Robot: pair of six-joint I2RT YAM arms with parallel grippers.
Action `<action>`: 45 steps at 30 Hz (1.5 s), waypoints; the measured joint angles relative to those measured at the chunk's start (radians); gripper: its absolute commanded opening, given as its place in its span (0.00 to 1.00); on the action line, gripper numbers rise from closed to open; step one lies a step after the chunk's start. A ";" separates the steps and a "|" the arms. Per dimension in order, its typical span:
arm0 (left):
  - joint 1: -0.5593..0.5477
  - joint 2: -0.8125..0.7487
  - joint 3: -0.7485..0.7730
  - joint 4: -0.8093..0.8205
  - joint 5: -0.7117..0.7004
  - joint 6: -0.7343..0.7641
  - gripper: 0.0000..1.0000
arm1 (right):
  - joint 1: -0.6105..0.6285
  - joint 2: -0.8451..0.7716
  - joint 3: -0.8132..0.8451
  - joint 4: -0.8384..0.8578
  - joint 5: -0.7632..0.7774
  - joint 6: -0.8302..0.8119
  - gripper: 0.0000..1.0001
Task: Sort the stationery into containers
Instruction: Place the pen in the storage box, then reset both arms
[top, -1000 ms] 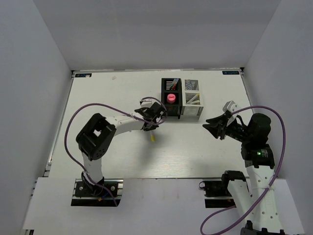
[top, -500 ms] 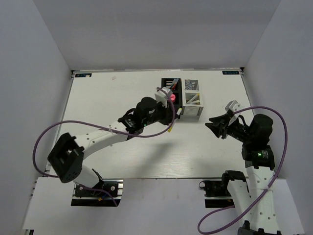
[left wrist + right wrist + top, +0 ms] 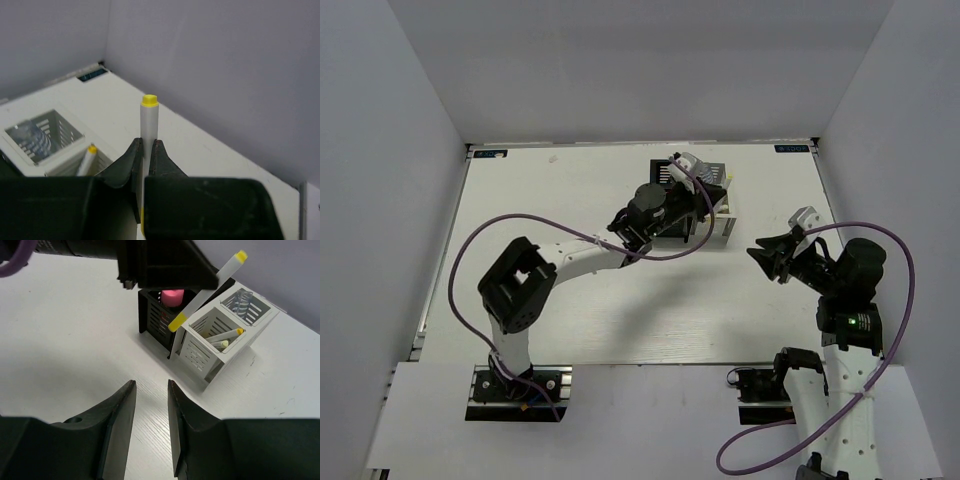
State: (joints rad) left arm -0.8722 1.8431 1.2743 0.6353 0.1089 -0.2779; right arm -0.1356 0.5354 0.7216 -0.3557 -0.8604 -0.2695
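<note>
The left gripper point(image 3: 145, 150) has its two black fingers pressed together on a thin white plastic pen with yellow ends point(image 3: 148, 120), gripping it about mid-barrel, so that one yellow tip stands clear above the fingers and the other shows low between them. In the right wrist view this pen point(image 3: 205, 292) hangs tilted above the two joined slotted desk organisers in the upper middle of the frame. Its lower end is near the rim where the black box point(image 3: 155, 320) meets the white-grey box point(image 3: 200, 352), and which of the two it is over cannot be told. Two more white-and-yellow pens point(image 3: 225, 336) lean inside the white box, a stubby pink-capped tube point(image 3: 171, 297) stands in the black one, and a clear bottle point(image 3: 243, 300) sits in the rear white compartment. The right gripper point(image 3: 150, 385) hovers at the lower middle of its view with fingers apart, holding nothing. The pen is probably light, stiff and smooth, so it may swivel or slide in a mid-barrel pinch. A grip nearer the upper end would likely let it hang straighter for dropping in. A small dark label point(image 3: 91, 75) sits at the table's far corner, too small to read.
</note>
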 measured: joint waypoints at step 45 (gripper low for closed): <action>0.013 -0.531 -0.110 -0.400 -0.229 0.113 1.00 | -0.100 0.012 -0.022 0.017 -0.014 0.035 0.90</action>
State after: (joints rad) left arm -0.8593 1.3121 1.1645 0.2352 -0.1200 -0.1646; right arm -0.2356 0.5472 0.6994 -0.3386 -0.8745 -0.2348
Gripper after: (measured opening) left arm 0.995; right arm 0.902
